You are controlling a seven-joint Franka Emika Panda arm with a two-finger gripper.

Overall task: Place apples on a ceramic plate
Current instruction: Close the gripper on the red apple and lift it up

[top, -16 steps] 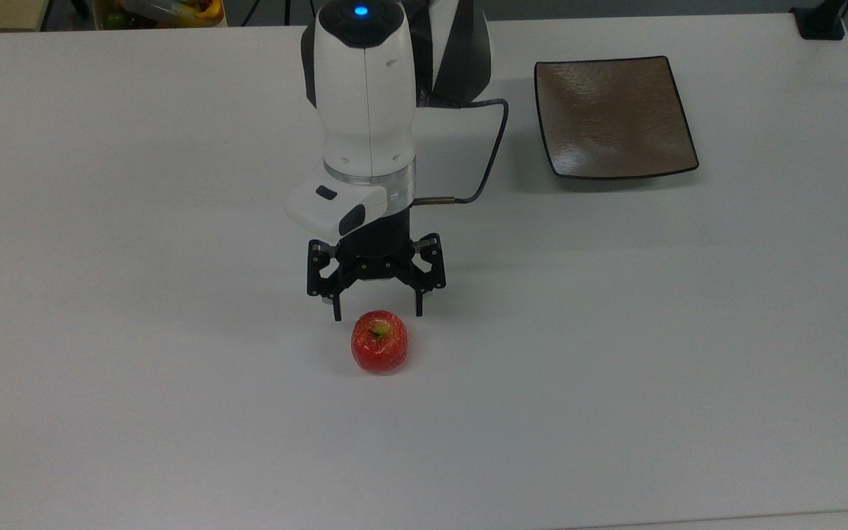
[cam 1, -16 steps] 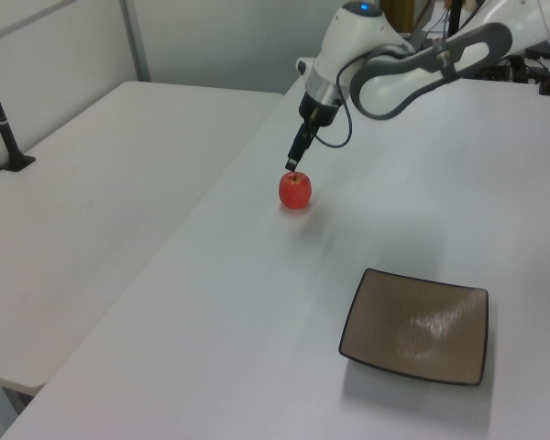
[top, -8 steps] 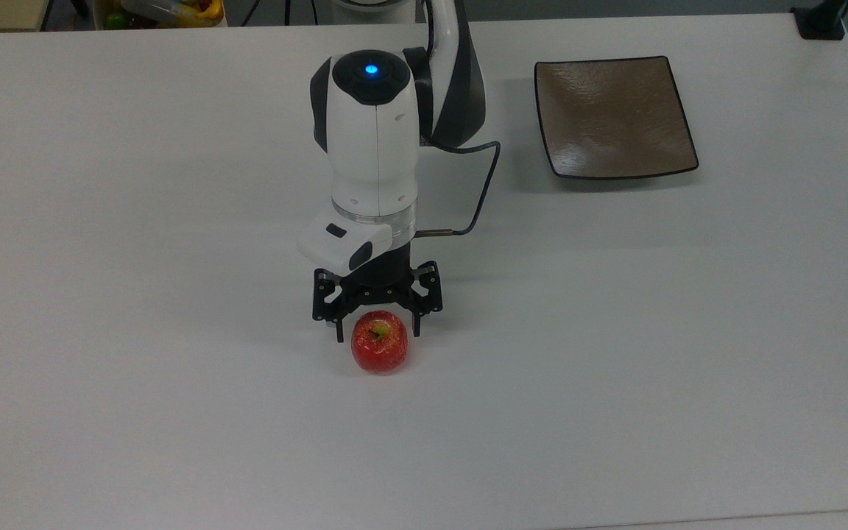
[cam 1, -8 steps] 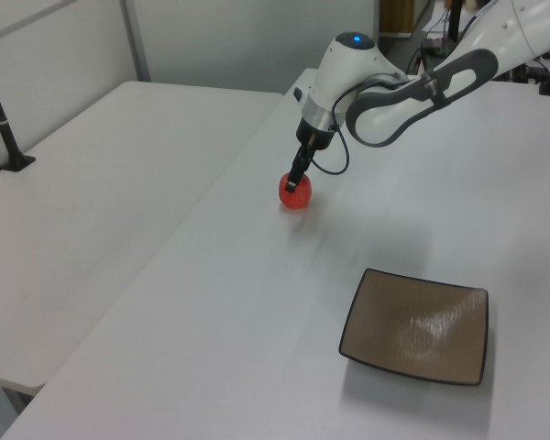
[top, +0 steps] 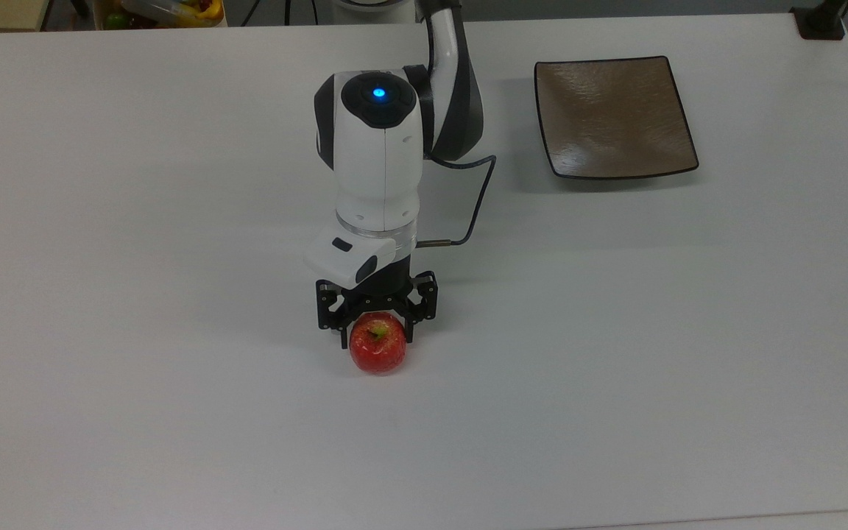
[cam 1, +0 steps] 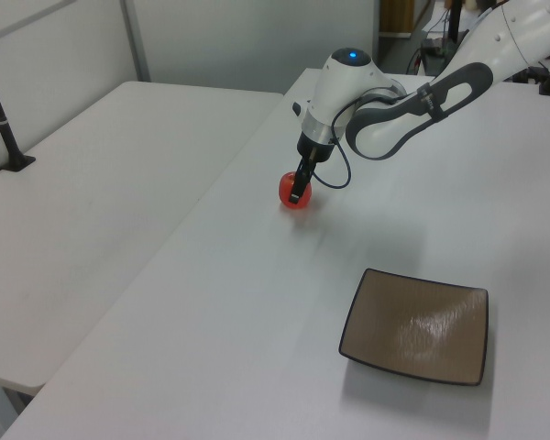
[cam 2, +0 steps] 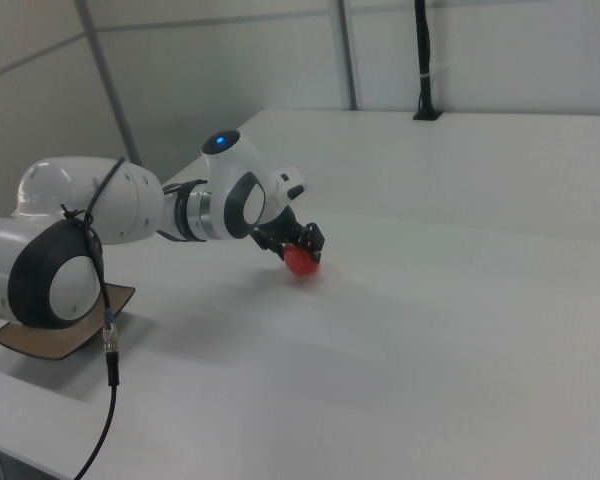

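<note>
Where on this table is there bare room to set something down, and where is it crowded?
Bare white table runs across the top view's left, from the arm to the table's edge, and along the near edge below the small red apple. The square brown ceramic plate holds nothing. The one crowded spot is mid-table, where the black two-finger gripper straddles the apple.

A: Even overhead light is washing the white table [top: 174,412]; the top view is reading bright and slightly cool.

B: Shadows are staying soft. One is falling just near of the ceramic plate [top: 613,116], another is pooling faintly under the gripper [top: 375,333] around the apple [top: 377,352].

A: Glare is streaking the plate's glaze in the top and left views. The apple is showing small highlights.

B: The right view is looking dimmer, and the near arm [cam 2: 50,260] is blurring there.
</note>
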